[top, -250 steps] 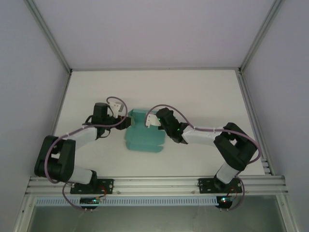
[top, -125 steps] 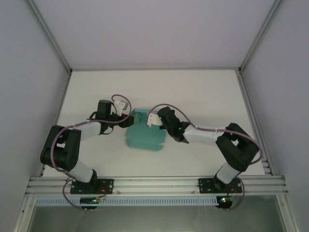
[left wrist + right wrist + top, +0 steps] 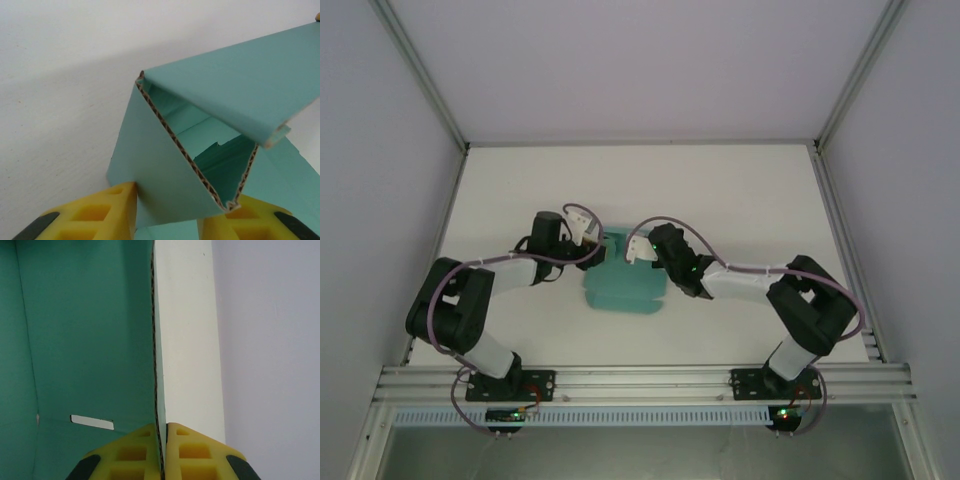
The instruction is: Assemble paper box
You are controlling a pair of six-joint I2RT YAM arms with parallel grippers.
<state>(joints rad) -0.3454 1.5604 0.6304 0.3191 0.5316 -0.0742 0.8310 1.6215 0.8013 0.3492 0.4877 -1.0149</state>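
Box [image 3: 620, 290] lay teal on the white table [image 3: 740, 200], between the two arms and a little left of centre, part folded and not closed. Over the last second my left arm swung in from the box's left side, until the left tool [image 3: 167, 220] sat at its far-left corner. Its yellow fingers were drawing together as it came and now stood on either side of a folded-over side wall. I could see the corrugated edge and the hollow inside that fold. The card touched both fingers, or nearly so, but I could not tell whether they were pinching it yet. The right tool [image 3: 161, 445] had not budged and was pressed together on a thin upright wall, the green inside panel to its left. I judged I was steadying the box with the right while the left came to tuck or press that side wall home, so the assembly was roughly midway.

From above, both wrists covered parts of the box's left and right sides and I could not make out either pair of fingertips. The left wrist view cut its fingers off at the bottom. I could not tell whether the pale slot [image 3: 92, 422] in the panel was to receive a tab.
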